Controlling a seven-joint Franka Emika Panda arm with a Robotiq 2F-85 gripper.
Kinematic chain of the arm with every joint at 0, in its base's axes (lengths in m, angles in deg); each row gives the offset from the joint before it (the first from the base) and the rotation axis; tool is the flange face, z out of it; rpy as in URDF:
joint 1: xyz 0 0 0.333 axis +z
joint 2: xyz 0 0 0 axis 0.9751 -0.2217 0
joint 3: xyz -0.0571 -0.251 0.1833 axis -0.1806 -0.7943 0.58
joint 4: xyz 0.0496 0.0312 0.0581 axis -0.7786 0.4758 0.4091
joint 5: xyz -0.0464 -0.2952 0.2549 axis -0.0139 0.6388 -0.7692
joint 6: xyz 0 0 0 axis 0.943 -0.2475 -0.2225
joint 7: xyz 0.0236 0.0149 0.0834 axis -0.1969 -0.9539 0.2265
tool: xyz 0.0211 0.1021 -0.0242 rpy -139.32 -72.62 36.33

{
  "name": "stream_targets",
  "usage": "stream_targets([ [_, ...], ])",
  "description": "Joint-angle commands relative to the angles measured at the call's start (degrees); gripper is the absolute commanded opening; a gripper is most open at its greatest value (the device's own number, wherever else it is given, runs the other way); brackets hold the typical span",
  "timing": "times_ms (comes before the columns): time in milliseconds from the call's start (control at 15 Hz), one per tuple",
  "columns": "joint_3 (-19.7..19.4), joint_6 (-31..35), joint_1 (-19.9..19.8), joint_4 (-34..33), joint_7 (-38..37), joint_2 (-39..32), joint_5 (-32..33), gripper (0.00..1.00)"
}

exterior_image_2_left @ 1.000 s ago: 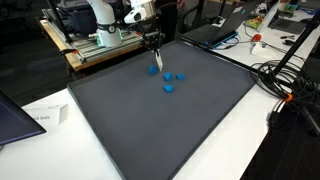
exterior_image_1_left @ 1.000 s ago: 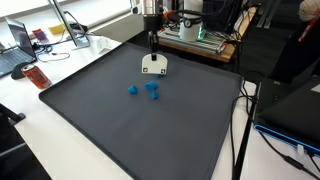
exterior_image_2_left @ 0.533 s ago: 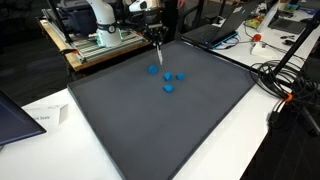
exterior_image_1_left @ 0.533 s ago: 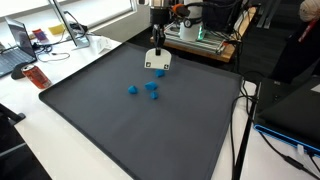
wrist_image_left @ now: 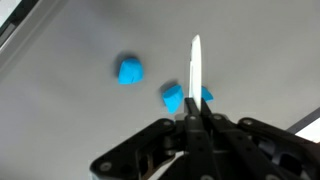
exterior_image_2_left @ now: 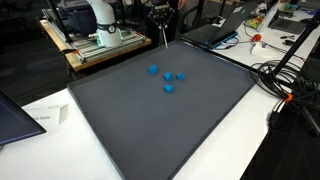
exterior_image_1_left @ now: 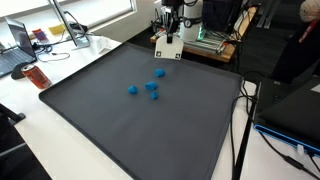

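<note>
End effector (exterior_image_1_left: pixel 168 35) is clenching a thin white card (exterior_image_1_left: pixel 168 49) by its top edge, so it's hanging vertical, upper centre, clear of blue blocks (exterior_image_1_left: pixel 152 87).

At the top centre, the gripper (exterior_image_2_left: pixel 160 27) pinches a thin white piece (exterior_image_2_left: pixel 163 40), higher in frame than four blue blocks (exterior_image_2_left: pixel 168 88) on the dark mat (exterior_image_2_left: pixel 150 130).

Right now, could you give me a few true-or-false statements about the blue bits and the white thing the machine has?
1. Four small blue blocks lie on the dark grey mat. True.
2. The jaws are shut on a thin white flat piece. True.
3. The white piece rests on the blocks. False: it is held up, apart from them.
4. The blocks are stacked in a tower. False: they lie side by side.
</note>
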Motion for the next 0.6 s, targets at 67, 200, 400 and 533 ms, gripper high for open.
stream_targets([
  [67,2.66,-9.27,0.04,-3.54,-3.35,2.23,2.18,0.01],
  [200,3.48,-13.77,0.11,-6.0,-3.4,1.53,3.29,0.01],
  [400,3.8,-20.71,1.02,-9.96,-2.09,0.25,3.72,0.01],
  [533,3.76,-24.85,2.0,-12.49,-0.9,-0.18,3.15,0.01],
])
